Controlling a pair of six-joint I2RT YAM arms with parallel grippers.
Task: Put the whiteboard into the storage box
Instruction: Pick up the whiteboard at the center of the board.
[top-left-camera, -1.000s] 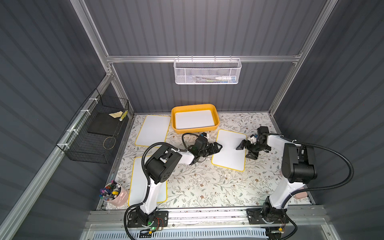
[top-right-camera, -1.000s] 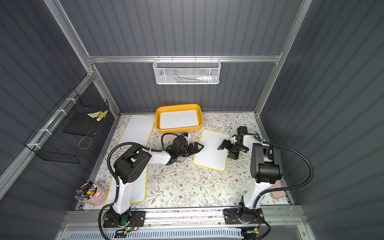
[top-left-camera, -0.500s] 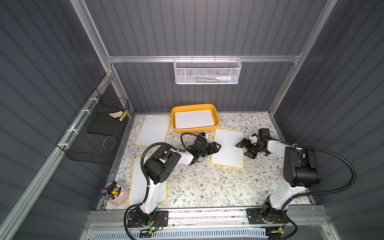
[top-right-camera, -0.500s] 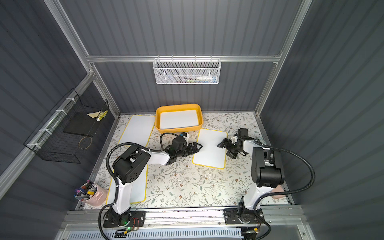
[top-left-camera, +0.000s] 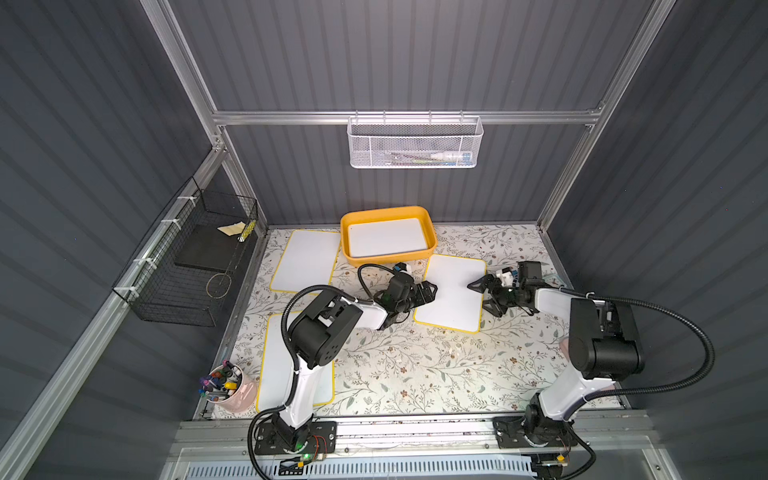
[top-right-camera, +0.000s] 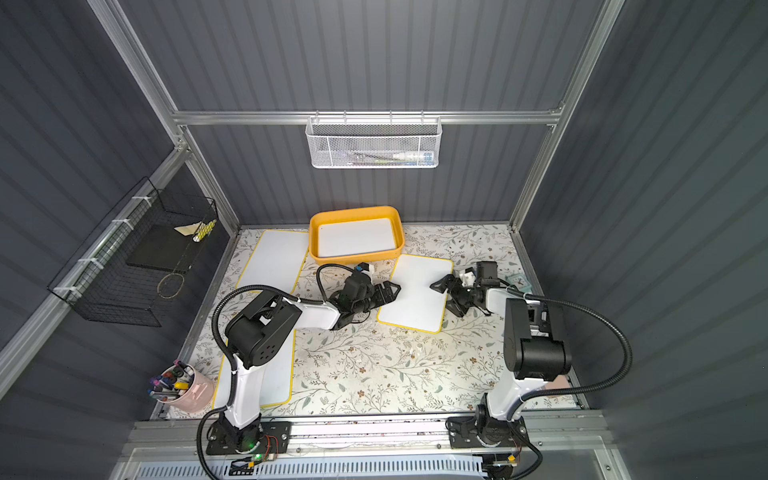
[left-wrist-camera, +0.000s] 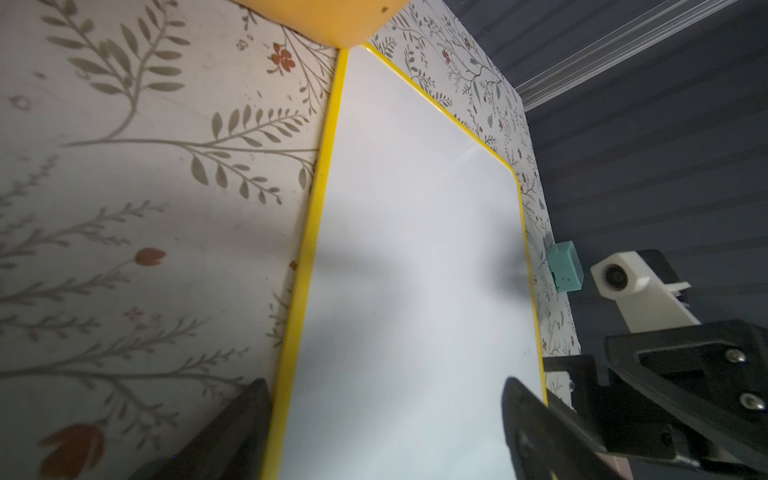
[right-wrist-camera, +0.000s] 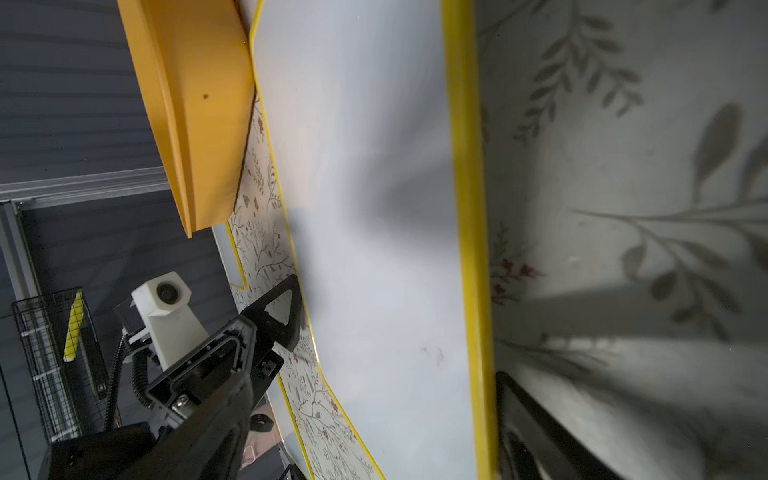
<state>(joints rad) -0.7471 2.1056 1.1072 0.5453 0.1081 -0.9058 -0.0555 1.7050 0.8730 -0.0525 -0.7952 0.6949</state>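
The whiteboard (top-left-camera: 453, 293) lies flat on the floral tabletop (top-left-camera: 415, 365), one corner right by the yellow storage box (top-left-camera: 388, 259) but not yet in it. The left gripper (top-left-camera: 428, 294) and right gripper (top-left-camera: 477, 298) flank its long edges, low down, both with jaws apart. A board this thin can't be pinched from above, I'd say, so they're lined up to take it by the rims.

1. The whiteboard (top-left-camera: 453, 293) is smooth, glossy white, edged in yellow plastic.
2. The storage box (top-left-camera: 390, 258) is smooth yellow-orange plastic with a soft sheen.
3. The surface (top-left-camera: 415, 365) looks matt, with a printed floral pattern.
4. The left claw (top-left-camera: 428, 293) and right claw (top-left-camera: 478, 298) are matt black plastic.
5. The mesh basket (top-left-camera: 413, 143) is white-coated metal; the wire basket (top-left-camera: 178, 308), black wire.
6. The frame rail (top-left-camera: 291, 117) is bare brushed metal.
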